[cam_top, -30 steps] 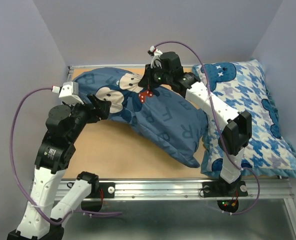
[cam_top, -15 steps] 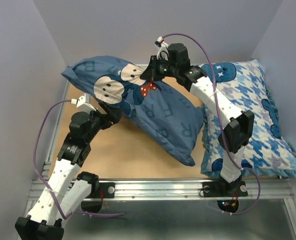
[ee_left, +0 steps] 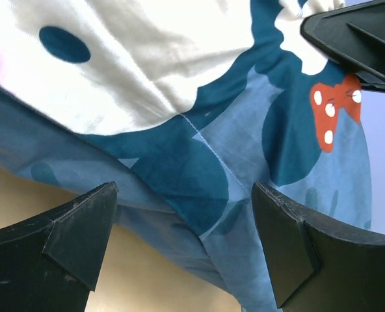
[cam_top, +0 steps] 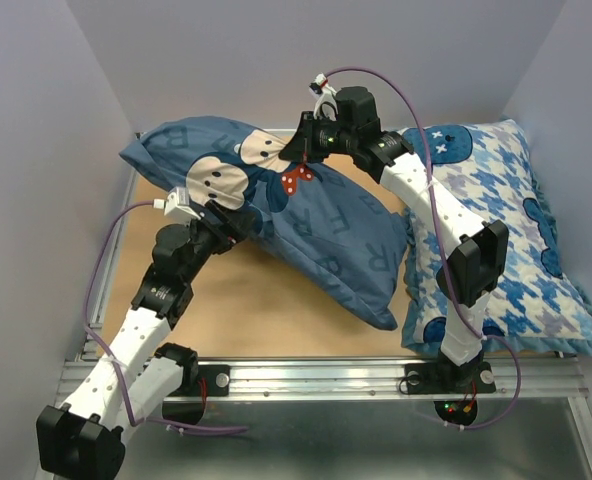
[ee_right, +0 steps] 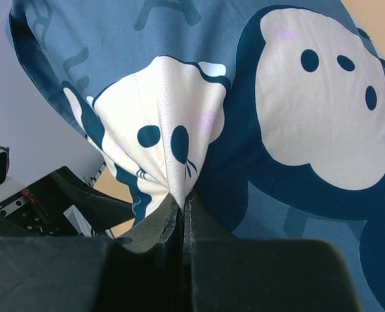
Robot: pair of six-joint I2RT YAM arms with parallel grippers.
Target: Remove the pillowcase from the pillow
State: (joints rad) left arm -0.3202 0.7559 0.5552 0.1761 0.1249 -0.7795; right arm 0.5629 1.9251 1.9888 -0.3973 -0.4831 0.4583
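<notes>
The dark blue pillowcase (cam_top: 316,235) with mouse faces, a red bow and letters lies plump across the table, its far left end lifted. The white pillow is hidden inside it. My right gripper (cam_top: 303,160) is shut on a pinch of pillowcase fabric (ee_right: 173,149) by the red bow and holds it up; its tips (ee_right: 185,209) meet on the cloth. My left gripper (cam_top: 241,222) is open in front of the raised left part. In the left wrist view the pillowcase (ee_left: 199,162) hangs just beyond the open gripper (ee_left: 183,244), not held.
A blue-and-white houndstooth pillow (cam_top: 506,230) with blue bear shapes lies along the right side, touching the pillowcase. Bare wooden tabletop (cam_top: 246,310) shows at front left. Grey walls close in left, back and right. A metal rail (cam_top: 306,380) runs along the near edge.
The right gripper has lifted the pillowcase a little higher. The left arm has swung in to the right, bringing its open gripper in front of the raised fabric.
</notes>
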